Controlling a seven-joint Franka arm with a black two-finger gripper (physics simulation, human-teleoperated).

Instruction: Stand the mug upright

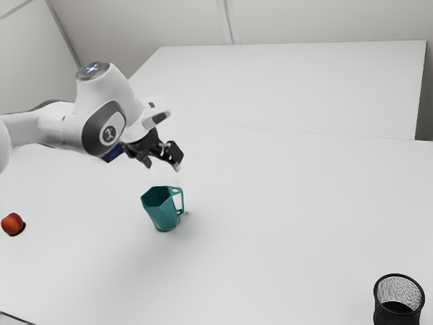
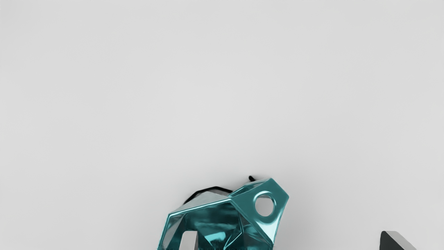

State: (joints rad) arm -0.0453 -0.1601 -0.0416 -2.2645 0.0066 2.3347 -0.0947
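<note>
Now, mug (image 1: 161, 212): upright on the worktop (image 1: 270, 223), goal apparently met
Jaws: wide apart, empty, above it

The white table (image 1: 284, 203) bears a mug (image 1: 163, 211), fruit (image 1: 12, 224) and mesh cup (image 1: 396, 318).

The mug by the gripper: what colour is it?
Teal, handle included; the wrist view shows it best.

Red fruit (image 1: 12, 224), black mesh holder (image 1: 397, 317).
</note>
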